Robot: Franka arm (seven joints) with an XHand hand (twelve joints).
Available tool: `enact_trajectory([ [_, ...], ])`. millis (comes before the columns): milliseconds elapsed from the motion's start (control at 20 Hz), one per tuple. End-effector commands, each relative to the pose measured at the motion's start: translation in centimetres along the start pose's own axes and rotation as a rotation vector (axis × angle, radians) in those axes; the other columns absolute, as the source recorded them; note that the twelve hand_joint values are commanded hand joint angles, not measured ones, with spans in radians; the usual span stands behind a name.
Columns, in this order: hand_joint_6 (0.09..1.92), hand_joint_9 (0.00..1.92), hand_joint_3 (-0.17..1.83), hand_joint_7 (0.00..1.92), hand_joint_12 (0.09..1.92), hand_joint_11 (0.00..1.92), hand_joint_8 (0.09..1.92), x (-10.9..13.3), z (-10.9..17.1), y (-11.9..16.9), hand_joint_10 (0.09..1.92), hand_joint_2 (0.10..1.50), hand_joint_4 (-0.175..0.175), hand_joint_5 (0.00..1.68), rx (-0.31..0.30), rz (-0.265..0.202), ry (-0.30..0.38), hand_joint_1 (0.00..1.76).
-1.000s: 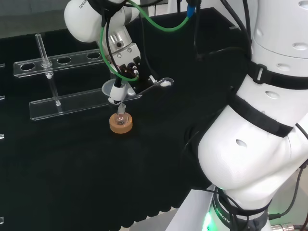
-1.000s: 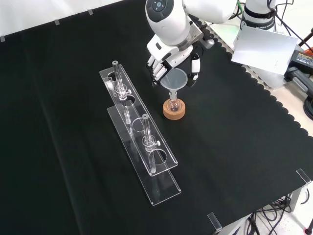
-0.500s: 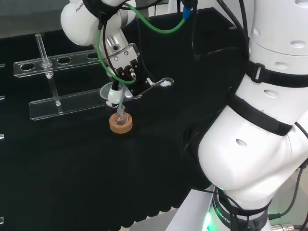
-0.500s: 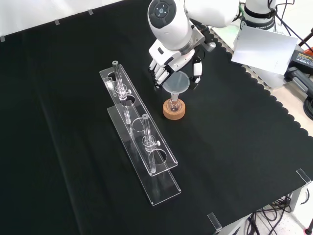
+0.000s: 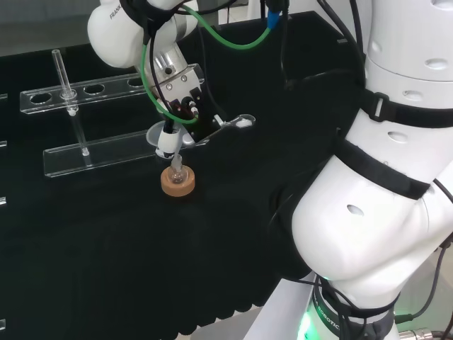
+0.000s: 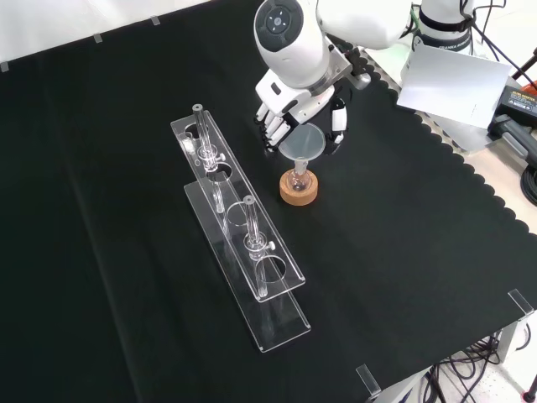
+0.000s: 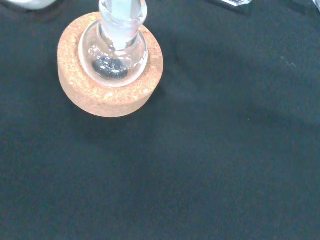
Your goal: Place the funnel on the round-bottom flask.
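A small clear round-bottom flask point(image 6: 297, 179) stands upright in a cork ring point(image 6: 299, 193) near the middle of the cloth. The hand point(image 6: 291, 99) hangs just above it, fingers point(image 6: 271, 126) and thumb curled round a clear funnel point(image 6: 304, 143). The funnel's stem points down at the flask's neck; I cannot tell whether it is inside. In the head view the funnel point(image 5: 160, 134) sits under the hand point(image 5: 181, 93), directly over the flask point(image 5: 177, 170) and cork ring point(image 5: 177, 184). The wrist view looks down on the flask point(image 7: 114, 56) in its cork ring point(image 7: 107, 95).
A long clear test-tube rack point(image 6: 243, 243) holding two tubes stands left of the flask in the front view; in the head view the rack point(image 5: 92, 92) lies behind the flask. White sheets lie off the cloth at the front view's top right.
The hand has carried the funnel a little down and sideways, bringing its stem closer over the flask's neck. The flask and cork ring have stayed put.
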State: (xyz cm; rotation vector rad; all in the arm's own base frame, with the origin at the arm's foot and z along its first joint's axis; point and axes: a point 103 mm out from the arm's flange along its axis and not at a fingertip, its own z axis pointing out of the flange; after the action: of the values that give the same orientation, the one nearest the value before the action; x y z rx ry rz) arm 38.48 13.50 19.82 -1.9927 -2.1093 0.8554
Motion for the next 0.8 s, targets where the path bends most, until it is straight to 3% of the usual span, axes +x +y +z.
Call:
enact_trajectory([
  [50, 0.51, 0.7, 0.59, 0.41, 1.3, 0.5, 0.77, 0.34, -0.14, 0.24, 0.62, 0.71, -0.053, 0.45, -0.005, -0.024, -0.005, 0.69],
  [800, 0.49, 0.7, 0.58, 0.41, 1.3, 0.5, 0.77, 0.63, -0.43, 0.67, 0.62, 0.71, -0.054, 0.45, 0.013, 0.001, -0.016, 0.69],
])
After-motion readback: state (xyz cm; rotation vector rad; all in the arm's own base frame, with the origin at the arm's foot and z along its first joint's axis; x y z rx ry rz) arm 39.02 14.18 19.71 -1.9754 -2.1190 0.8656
